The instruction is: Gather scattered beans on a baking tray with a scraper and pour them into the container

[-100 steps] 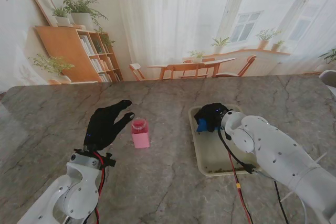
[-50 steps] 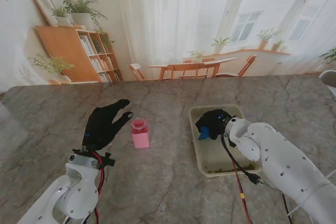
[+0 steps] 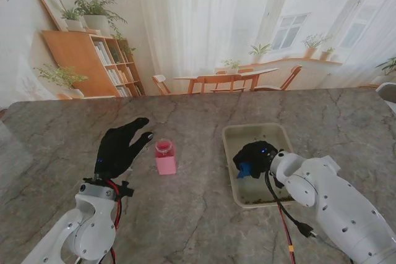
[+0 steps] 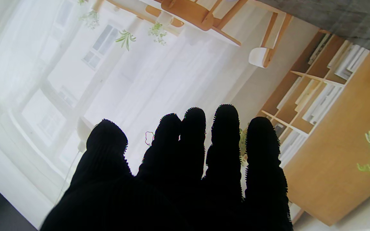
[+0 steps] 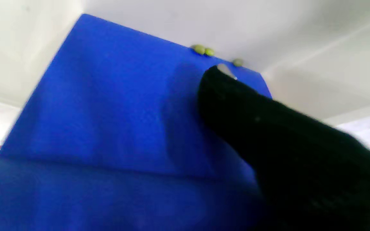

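Overall, your grey marble bench (image 3: pixel 185 214) fronts a bright room with a bookshelf (image 3: pixel 93 60). Your right hand (image 3: pixel 253 157) grasps the blue scraper (image 3: pixel 245 169) inside the baking tray (image 3: pixel 230 153), green beans (image 5: pixel 204 50) at its edge. Your left hand (image 3: pixel 120 146) hangs with fingers (image 4: pixel 225 128) released, beside the pink container (image 3: pixel 165 156).

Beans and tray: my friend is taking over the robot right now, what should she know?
Right hand is shut on the blue scraper, inside the baking tray, blade among green beans.
Left hand is open, holding nothing, left of the pink container.
Done: many beans lie along the tray's edge nearest me.
Left: finish gathering, then pour into the container, which stands outside the tray on its left.
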You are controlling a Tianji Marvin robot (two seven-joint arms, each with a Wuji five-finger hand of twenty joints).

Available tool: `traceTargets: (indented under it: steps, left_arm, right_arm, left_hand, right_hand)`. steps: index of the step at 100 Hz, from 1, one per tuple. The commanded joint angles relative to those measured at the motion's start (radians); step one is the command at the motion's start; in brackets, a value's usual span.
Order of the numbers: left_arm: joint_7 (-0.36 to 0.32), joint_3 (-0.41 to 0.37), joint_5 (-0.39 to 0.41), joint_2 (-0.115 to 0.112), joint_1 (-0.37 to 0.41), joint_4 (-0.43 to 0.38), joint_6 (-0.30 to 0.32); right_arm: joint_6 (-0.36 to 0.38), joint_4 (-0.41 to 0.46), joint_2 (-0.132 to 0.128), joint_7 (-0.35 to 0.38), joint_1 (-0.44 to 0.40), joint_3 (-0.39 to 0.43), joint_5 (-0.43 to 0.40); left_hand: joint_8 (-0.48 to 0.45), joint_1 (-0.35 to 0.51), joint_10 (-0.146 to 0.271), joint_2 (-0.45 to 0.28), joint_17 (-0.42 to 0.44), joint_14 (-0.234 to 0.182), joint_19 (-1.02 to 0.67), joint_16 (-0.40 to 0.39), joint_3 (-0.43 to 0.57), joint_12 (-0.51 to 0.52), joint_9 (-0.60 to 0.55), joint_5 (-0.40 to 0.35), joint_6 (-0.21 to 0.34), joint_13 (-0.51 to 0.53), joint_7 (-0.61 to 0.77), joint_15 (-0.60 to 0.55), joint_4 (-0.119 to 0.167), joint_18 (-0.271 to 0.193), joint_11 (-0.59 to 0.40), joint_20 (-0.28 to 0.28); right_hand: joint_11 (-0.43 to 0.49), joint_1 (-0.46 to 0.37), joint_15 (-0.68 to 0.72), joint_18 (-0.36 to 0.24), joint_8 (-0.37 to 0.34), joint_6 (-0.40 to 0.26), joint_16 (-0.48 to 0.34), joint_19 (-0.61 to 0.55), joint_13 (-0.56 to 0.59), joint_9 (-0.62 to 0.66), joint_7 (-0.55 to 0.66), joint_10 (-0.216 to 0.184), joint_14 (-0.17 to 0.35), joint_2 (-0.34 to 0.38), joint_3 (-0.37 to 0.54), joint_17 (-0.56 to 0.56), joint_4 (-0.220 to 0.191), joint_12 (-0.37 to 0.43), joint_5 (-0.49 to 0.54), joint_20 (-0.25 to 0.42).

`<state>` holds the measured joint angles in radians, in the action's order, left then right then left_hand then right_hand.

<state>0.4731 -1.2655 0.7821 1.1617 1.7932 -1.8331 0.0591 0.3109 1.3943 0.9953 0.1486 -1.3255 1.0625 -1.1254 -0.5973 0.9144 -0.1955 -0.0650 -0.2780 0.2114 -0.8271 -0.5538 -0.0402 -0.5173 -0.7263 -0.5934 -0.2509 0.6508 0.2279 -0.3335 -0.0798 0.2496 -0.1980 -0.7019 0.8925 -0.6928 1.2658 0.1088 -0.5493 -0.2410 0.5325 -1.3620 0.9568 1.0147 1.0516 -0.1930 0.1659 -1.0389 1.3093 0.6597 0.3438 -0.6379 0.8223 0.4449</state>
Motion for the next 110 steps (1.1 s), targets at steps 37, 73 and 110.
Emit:
traceTargets:
  steps: [37,73,110]
  left_arm:
    - [0.009,-0.012,-0.009,0.005,0.018,0.001,0.027]
    - [0.003,-0.009,-0.010,0.004,0.016,-0.003,0.026]
    - [-0.008,-0.001,-0.011,0.002,0.008,-0.001,0.025]
  right_arm:
    - [0.028,0.121,-0.013,0.143,-0.193,0.115,-0.030]
    - [-0.080,0.162,0.001,-0.014,-0.255,0.160,-0.140]
    - [-0.226,0.259,0.030,-0.104,-0.238,0.198,-0.143]
  left_hand:
    - [0.009,0.024,0.016,-0.038,0.020,0.001,-0.012,-0.015,-0.007,0.004,-0.008,-0.020,0.003,0.013,-0.010,-0.015,0.035,0.020,0.012,-0.031]
    - [0.009,0.025,0.014,-0.037,0.020,0.002,-0.011,-0.015,-0.006,0.004,-0.009,-0.021,0.002,0.011,-0.010,-0.014,0.036,0.020,0.012,-0.031]
    - [0.009,0.026,0.015,-0.038,0.021,0.002,-0.010,-0.015,-0.006,0.004,-0.008,-0.020,0.001,0.011,-0.010,-0.014,0.036,0.019,0.012,-0.031]
  right_hand:
    - [-0.024,-0.090,0.002,0.004,-0.061,-0.314,0.002,0.011,0.017,0.037,0.064,-0.059,0.026,0.052,0.107,-0.004,-0.037,-0.003,0.184,-0.009]
    - [-0.069,-0.082,-0.015,-0.014,-0.051,-0.288,-0.003,-0.004,0.043,0.027,0.033,-0.029,0.037,0.128,0.033,0.044,-0.047,-0.003,0.159,0.013]
    - [-0.072,-0.103,0.063,-0.058,-0.032,-0.227,0.031,-0.074,0.132,0.007,0.014,0.045,0.127,0.184,-0.013,0.153,-0.061,-0.017,0.149,0.040]
